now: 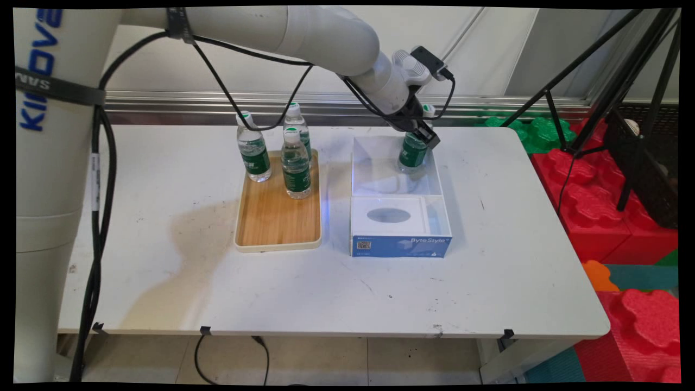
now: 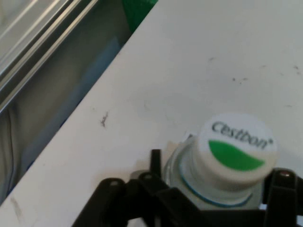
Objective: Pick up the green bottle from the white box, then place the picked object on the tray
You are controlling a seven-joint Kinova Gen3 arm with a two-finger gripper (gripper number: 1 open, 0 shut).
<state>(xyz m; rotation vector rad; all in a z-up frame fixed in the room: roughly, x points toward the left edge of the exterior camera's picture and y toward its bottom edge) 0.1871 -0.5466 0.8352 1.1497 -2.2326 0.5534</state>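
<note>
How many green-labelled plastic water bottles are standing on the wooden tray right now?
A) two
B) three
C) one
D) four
B: three green-labelled water bottles stand at the far end of the wooden tray, while a fourth bottle is apart from them, inside the clear box at the black gripper.

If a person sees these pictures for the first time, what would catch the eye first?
Probably the black gripper, closed round the neck of a green-labelled water bottle in the far compartment of the white and blue box near the table's middle. Next, three similar bottles stand at the far end of a wooden tray, left of the box. Red foam blocks lie on the floor at right.
</note>
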